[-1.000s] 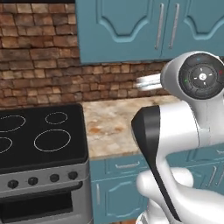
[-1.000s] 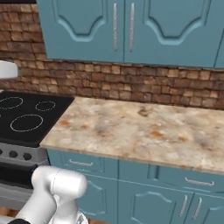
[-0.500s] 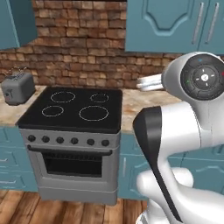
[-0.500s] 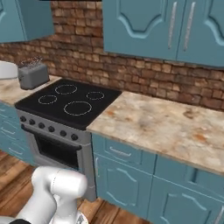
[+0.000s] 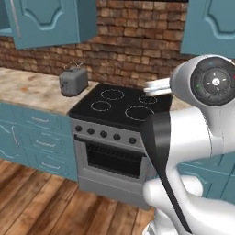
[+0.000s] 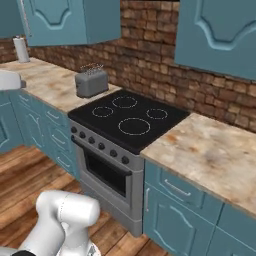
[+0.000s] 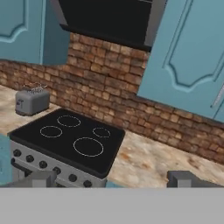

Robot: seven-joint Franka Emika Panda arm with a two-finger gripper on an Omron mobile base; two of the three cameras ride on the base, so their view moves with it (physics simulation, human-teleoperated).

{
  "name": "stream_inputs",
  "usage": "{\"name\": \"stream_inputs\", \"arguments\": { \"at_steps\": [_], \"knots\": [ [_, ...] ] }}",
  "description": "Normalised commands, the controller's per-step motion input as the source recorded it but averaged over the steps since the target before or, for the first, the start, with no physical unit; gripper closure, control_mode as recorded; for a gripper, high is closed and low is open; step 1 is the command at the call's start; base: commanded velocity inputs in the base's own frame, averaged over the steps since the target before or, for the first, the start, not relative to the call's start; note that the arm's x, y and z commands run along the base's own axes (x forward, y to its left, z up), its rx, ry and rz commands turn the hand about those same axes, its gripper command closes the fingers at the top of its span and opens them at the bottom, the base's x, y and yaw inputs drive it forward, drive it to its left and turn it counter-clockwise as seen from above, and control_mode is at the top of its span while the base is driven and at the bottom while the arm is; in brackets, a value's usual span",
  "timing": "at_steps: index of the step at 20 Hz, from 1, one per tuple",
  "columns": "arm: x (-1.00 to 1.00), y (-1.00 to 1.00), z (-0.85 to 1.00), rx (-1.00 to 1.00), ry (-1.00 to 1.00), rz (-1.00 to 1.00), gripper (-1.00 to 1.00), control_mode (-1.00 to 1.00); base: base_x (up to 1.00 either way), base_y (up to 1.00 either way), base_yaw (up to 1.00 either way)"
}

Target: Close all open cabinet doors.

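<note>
A tall teal cabinet door [image 5: 46, 20] with an arched panel hangs at the upper left, above the toaster. It appears swung out from its cabinet, with its silver bar handle [image 5: 16, 18] on its left edge and a darker opening beside it. The same door [image 6: 65, 20] sits at the top left of the right base view. Another teal cabinet door [image 7: 188, 52] hangs right of the dark range hood [image 7: 109, 19]; I cannot tell whether it is ajar. My gripper [image 7: 113, 181] is open, with nothing between its fingertips [image 7: 43, 178], hovering in front of the stove and well short of both doors.
A black-topped stove [image 5: 124, 108] with an oven below stands in the middle. A grey toaster [image 5: 73, 81] sits on the speckled counter to its left, and a paper towel roll [image 6: 20, 48] stands further along. More counter [image 6: 210, 155] runs right over teal base cabinets. The floor is wood.
The whole view has shifted: the base turned left, from the counter right of the stove to the stove, toaster and left wall cabinet. The gripper stayed open.
</note>
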Motion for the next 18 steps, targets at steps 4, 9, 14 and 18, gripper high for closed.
{"name": "stream_inputs", "arguments": {
  "at_steps": [4, 9, 14, 18],
  "knots": [
    [0.0, 0.0, 0.0, 0.0, 0.0, 0.0, -1.0, 1.0, 0.24, 0.57, 0.36],
    [0.0, 0.0, 0.0, 0.0, 0.0, 0.0, -1.0, 1.0, 0.36, 0.6, 0.29],
    [0.0, 0.0, 0.0, 0.0, 0.0, 0.0, -1.0, 1.0, 0.49, 0.64, 0.22],
    [0.0, 0.0, 0.0, 0.0, 0.0, 0.0, -1.0, 1.0, 0.54, 0.64, 0.18]
  ]
}}
